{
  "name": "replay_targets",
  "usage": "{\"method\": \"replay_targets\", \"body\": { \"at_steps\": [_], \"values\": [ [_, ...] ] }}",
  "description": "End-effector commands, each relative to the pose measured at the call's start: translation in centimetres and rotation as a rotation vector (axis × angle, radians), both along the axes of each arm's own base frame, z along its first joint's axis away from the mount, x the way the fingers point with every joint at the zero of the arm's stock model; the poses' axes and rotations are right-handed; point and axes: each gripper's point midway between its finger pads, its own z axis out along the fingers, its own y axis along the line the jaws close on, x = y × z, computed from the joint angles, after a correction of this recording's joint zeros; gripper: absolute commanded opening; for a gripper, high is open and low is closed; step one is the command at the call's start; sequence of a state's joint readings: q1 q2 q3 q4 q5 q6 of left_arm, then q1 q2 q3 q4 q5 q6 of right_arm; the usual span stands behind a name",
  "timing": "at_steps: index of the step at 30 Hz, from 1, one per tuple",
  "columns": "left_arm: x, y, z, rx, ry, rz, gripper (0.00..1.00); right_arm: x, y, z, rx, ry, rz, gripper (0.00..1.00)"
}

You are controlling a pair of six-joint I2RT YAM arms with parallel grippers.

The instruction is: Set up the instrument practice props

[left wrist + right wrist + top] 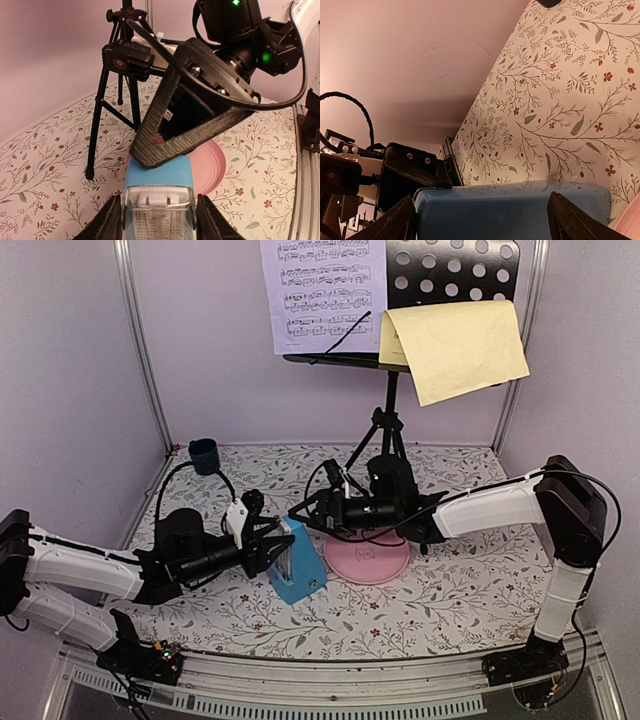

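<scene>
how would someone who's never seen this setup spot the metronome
On the floral tablecloth, look just left of the pink round plate. The metronome is there: a small wedge with a clear front, the only light blue thing in sight.

Smooth plastic metronome [298, 570], yellow paper sheet [460, 345], black metal stand [455, 270]

The left arm [80, 575] and right arm [500, 502] wear white shells between black joint housings, with black cables looping off each wrist. The right end effector [159, 152] is a black, ribbed triangular frame with silver screws; green lights glow on the housing behind it.
</scene>
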State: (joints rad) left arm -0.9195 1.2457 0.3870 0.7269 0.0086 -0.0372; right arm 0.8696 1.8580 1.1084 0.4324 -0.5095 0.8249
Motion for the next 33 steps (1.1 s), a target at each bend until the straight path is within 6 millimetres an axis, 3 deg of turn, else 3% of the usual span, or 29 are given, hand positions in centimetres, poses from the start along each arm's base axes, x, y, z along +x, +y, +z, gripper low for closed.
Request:
{"method": "replay_targets", "body": {
  "at_steps": [1,8,12,19,33],
  "values": [
    [0.4,0.4,-1.2,0.028,0.002,0.025,0.34,0.6,-2.4,-4.6,-0.137,0.041,-0.021,0.92],
    [0.6,-0.3,-1.3,0.032,0.003,0.009,0.31,-1.5,-0.3,1.5,-0.007,-0.016,0.047,1.00],
    [0.6,-0.3,-1.3,0.027,0.005,0.007,0.30,-1.8,0.2,1.8,-0.001,-0.009,0.044,0.99],
    [0.4,0.0,-1.1,0.027,0.000,0.008,0.28,-1.2,-0.2,-2.3,-0.069,0.060,0.004,1.00],
    [-0.8,0.6,-1.1,-0.050,-0.052,-0.023,0.26,-0.3,-4.3,-11.2,-0.274,0.153,-0.086,0.95]
  ]
}}
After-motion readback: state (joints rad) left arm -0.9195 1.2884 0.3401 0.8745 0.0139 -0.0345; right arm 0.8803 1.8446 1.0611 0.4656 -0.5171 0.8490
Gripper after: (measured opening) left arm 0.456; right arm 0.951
